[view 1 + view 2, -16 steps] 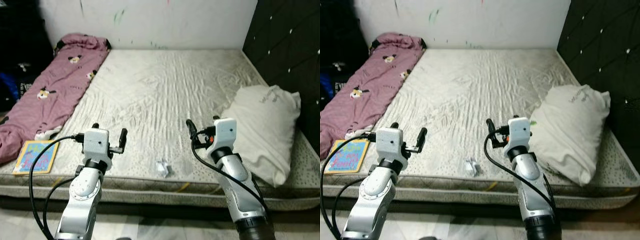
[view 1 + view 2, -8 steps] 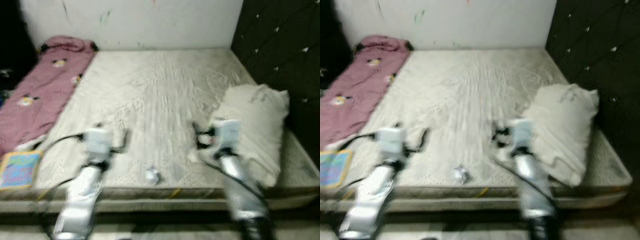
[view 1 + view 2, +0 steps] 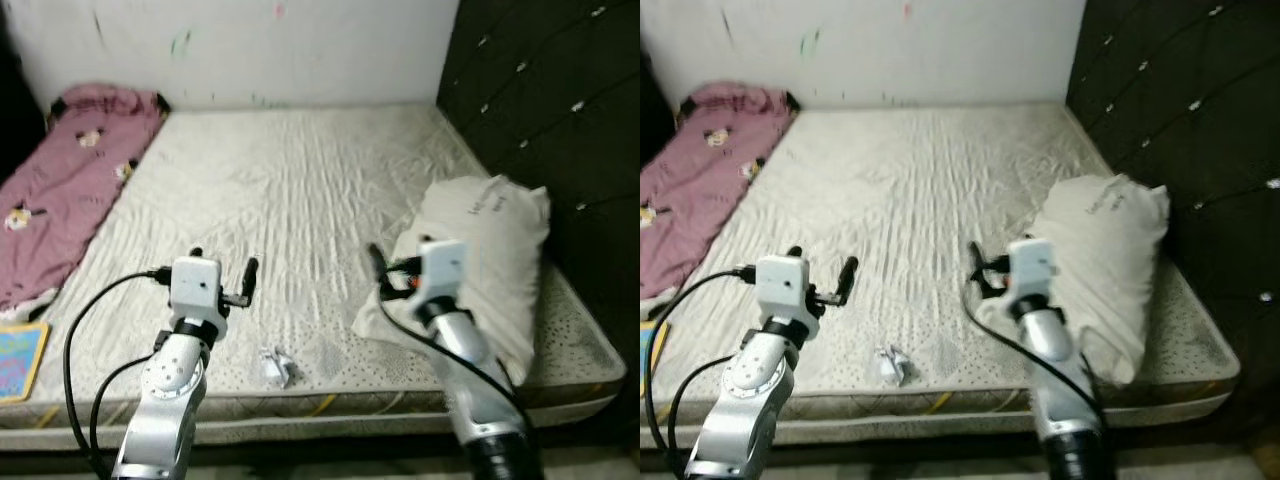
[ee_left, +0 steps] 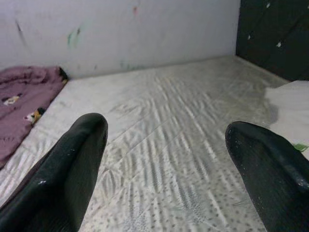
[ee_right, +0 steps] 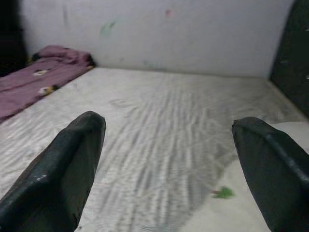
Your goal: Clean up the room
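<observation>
Standing at the foot edge of a big bed (image 3: pixel 300 190), the robot is holding both arms out over the mattress. The left gripper (image 3: pixel 222 268) is hanging over the near part of the bed with its two black fingers (image 4: pixel 72 169) spread wide apart, holding nothing. The right gripper (image 3: pixel 400 262) is also sitting wide apart and empty, just beside the near corner of a big white pillow (image 3: pixel 490 250).

A small crumpled bit of paper (image 3: pixel 276 367) is lying on the mattress close to the near edge, between the two arms and a little nearer the left one. Neither gripper is touching it.

The pillow is lying along the right side of the bed, next to a dark padded wall (image 3: pixel 540 110). A pink blanket (image 3: pixel 70 170) with little cartoon faces is stretching along the left side, up to the white wall (image 3: pixel 250 50). A colorful book (image 3: pixel 18 355) is peeking in at the near left edge, just beside the blanket.
</observation>
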